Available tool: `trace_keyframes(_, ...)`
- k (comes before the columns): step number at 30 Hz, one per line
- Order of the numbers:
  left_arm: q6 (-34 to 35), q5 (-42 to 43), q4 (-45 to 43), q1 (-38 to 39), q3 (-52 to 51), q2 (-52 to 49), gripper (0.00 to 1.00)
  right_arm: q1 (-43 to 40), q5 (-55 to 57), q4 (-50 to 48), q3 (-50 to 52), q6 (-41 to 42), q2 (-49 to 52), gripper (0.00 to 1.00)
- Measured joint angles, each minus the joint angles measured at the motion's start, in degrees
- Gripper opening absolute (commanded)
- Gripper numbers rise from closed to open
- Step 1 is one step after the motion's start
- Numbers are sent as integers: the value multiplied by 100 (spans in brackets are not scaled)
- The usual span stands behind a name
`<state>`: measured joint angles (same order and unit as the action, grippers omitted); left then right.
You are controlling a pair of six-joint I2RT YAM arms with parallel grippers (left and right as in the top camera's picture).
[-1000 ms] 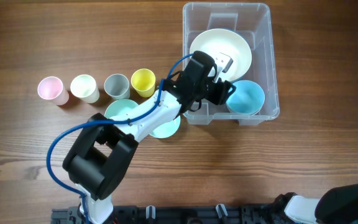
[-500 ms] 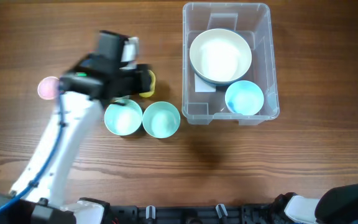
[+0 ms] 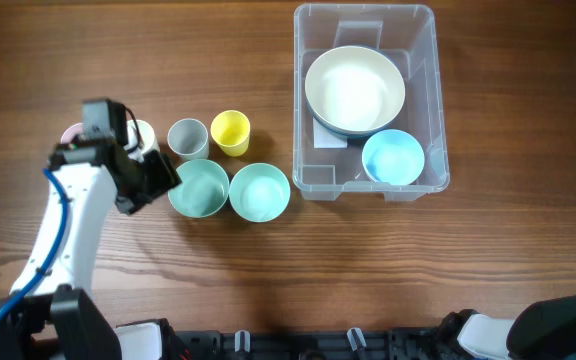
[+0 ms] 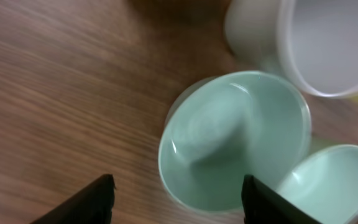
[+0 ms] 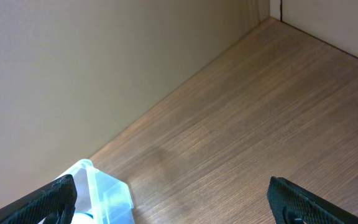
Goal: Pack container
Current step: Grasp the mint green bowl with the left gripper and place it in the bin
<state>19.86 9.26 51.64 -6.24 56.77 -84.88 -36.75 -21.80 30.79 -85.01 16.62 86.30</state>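
The clear plastic container (image 3: pixel 436 95) stands at the back right and holds a large cream bowl (image 3: pixel 354 90) and a small blue bowl (image 3: pixel 393 158). My left gripper (image 3: pixel 156 180) is open and empty, at the left edge of a pale green bowl (image 3: pixel 203 190). In the left wrist view the open fingers (image 4: pixel 179 202) straddle that bowl's near rim (image 4: pixel 229 143). A second mint bowl (image 3: pixel 259 192) touches it on the right. My right gripper (image 5: pixel 179 205) is open and empty above bare table; a corner of the container (image 5: pixel 104 190) shows at its left.
A row of cups stands behind the green bowls: pink (image 3: pixel 69 134) and white (image 3: pixel 144 135), both partly hidden by my left arm, then grey (image 3: pixel 187 137) and yellow (image 3: pixel 231 131). The right arm's base shows at the front right corner (image 3: pixel 568 320).
My left arm has swung from the container leftward over the cups and now sits low beside the left green bowl. The bowls and the container have not moved.
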Motion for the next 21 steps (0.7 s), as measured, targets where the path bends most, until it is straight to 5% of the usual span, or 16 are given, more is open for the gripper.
trace_keyframes(4, 48, 160, -831, -4, -719, -55, 59, 0, 0, -2, 0, 0, 0, 100)
trace_keyframes(9, 52, 260, -1202, -4, -970, -57, 33, 0, 0, -2, 0, 0, 0, 100)
trace_keyframes(13, 63, 256, -1207, -4, -981, -68, 37, 0, 0, 0, 0, 0, 0, 100)
trace_keyframes(17, 26, 256, -1191, -4, -981, -310, 5, 0, 0, 0, 0, 0, 0, 100)
trace_keyframes(21, 31, 247, -1152, -4, -1001, -382, 4, 0, 0, -2, 0, 0, 0, 100)
